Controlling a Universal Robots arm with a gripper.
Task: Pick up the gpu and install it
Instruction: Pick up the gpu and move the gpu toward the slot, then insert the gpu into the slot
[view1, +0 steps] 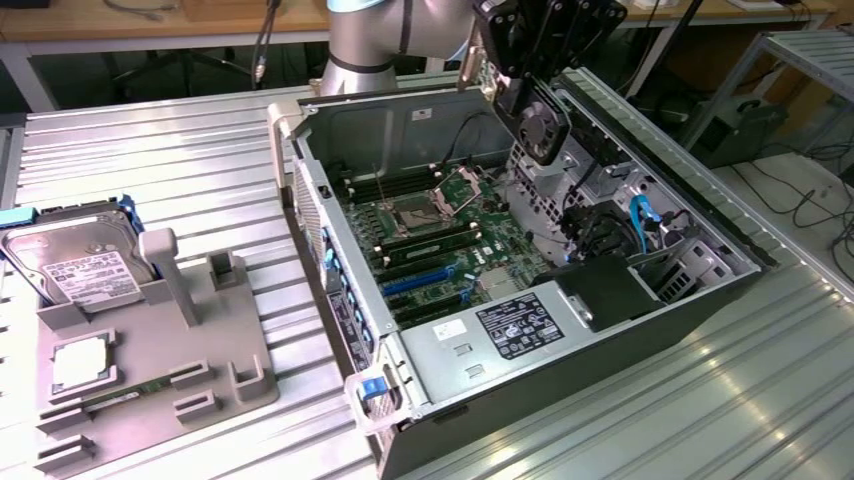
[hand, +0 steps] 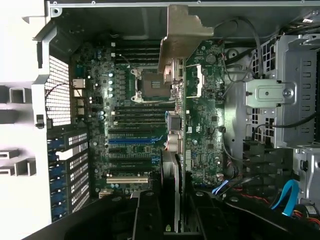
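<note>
Your pincer (view1: 531, 75) is closed down to a narrow gap and holds the graphics card (view1: 541, 125). In the wrist view its dark fingers (hand: 147, 215) sit on either side of the card's thin edge (hand: 175, 165), pressing on the two flat faces.

The card hangs on edge over the open computer case (view1: 694, 300), at about the level of the case's upper rim. Its black fan faces the exterior camera. It is clear of the motherboard (view1: 427, 240) on the case floor, with open air between them. From the wrist view, the silver end bracket (hand: 182, 37) shows over the end of the case where the processor socket (hand: 147, 85) sits. The blue slot (hand: 132, 141) and the white slot (hand: 127, 179) lie beside the card's line, toward the case's slotted wall with the blue tabs (hand: 60, 165). No part of the card sits in a slot.

Outside the case, on the exterior view's left, a grey holder (view1: 200, 370) rests on the ribbed metal table (view1: 160, 170). It carries the silver hard drive (view1: 83, 270) and a thin green memory stick (view1: 127, 393), both well apart from the pincer.
</note>
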